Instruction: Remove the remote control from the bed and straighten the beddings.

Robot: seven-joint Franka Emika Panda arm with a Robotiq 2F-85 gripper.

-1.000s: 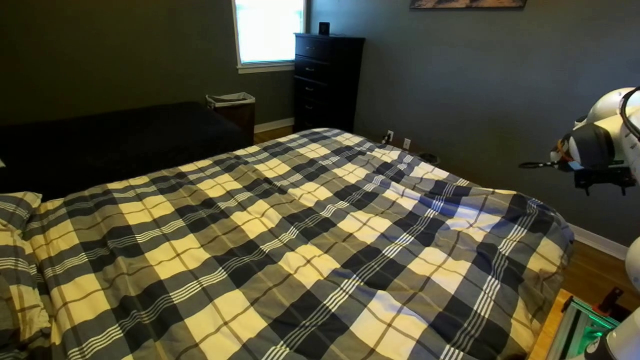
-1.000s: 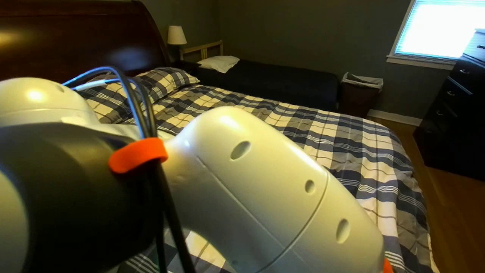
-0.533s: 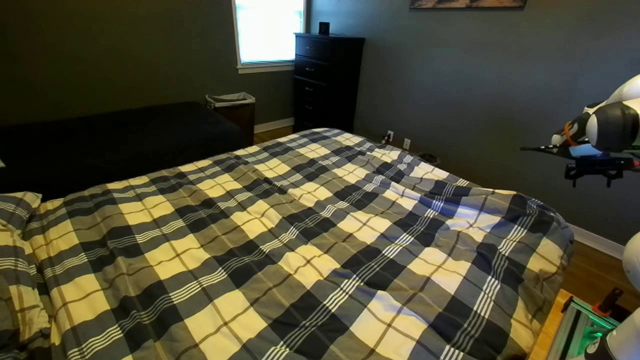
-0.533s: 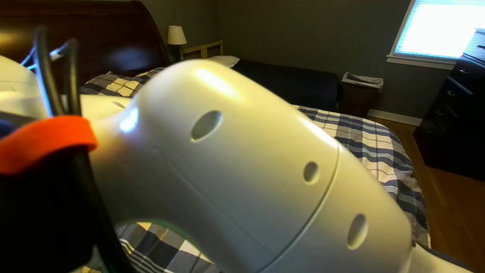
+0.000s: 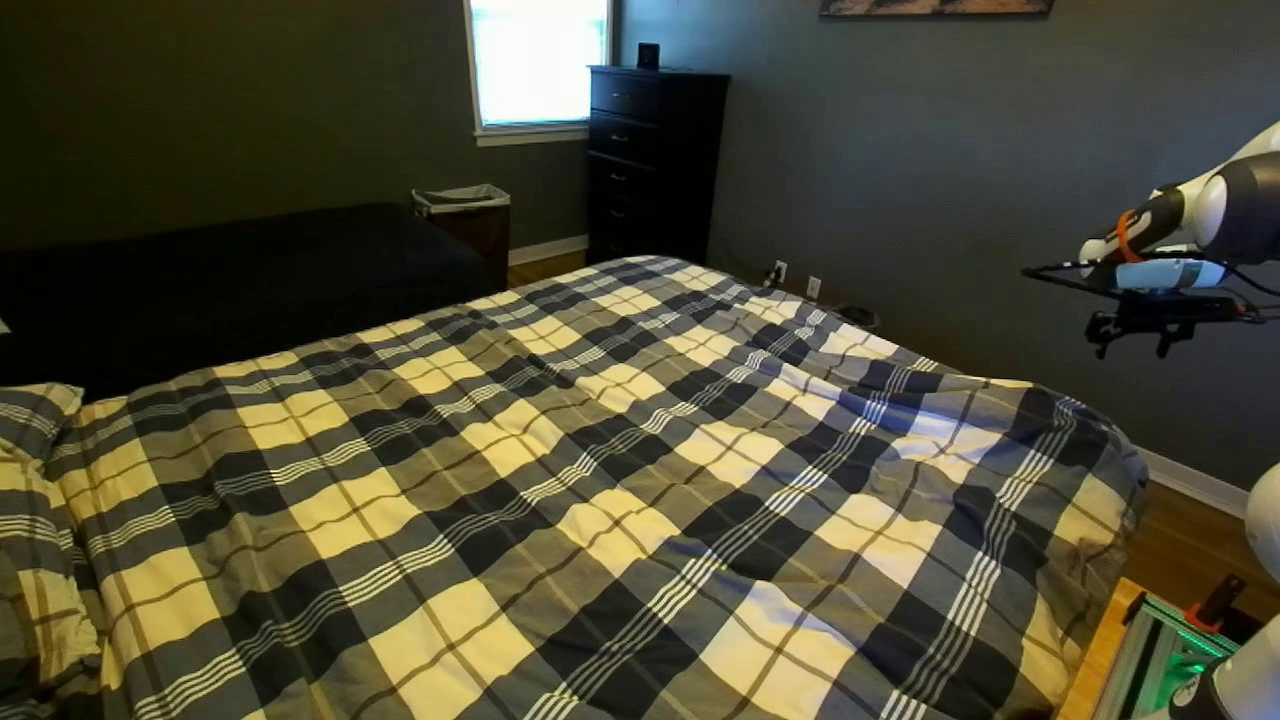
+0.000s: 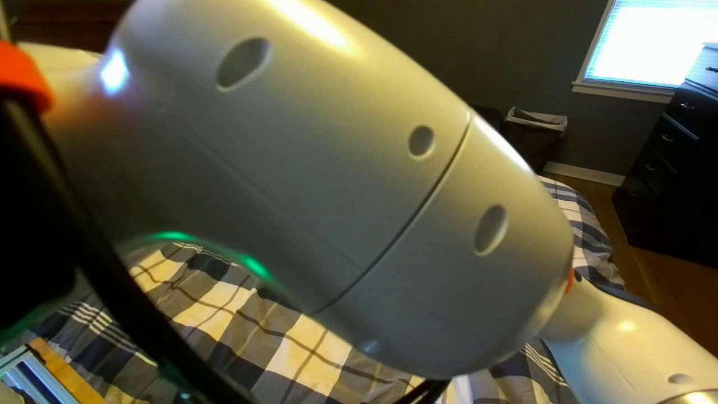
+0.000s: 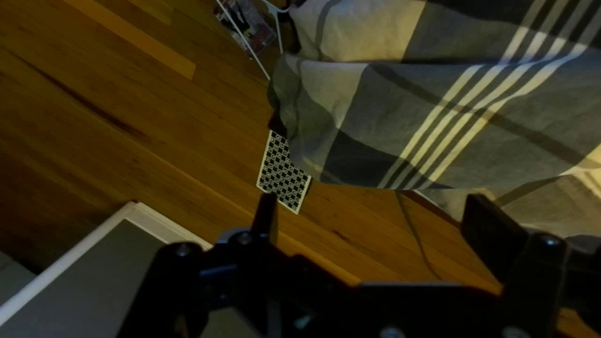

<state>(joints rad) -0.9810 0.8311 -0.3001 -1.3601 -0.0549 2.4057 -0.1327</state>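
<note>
Can count one bed [image 5: 480,520] carrying one plaid comforter [image 5: 620,400]. Can make out perhaps two plaid pillows [image 5: 40,425], cropped and hard to separate. Comes to one other, dark bed [image 5: 240,290], one hamper [image 5: 490,235], one window [image 5: 540,65], one tall dresser [image 5: 660,165] topped by one small black device [image 5: 648,56], one wall picture [image 5: 935,7] and two wall outlets [image 5: 813,288]. Adds one robot arm [image 6: 314,163] with one gripper [image 7: 371,201] and two fingers [image 7: 266,218]. Shows, in the wrist view, one checkered board [image 7: 283,172] and one cord [image 7: 413,230].
</note>
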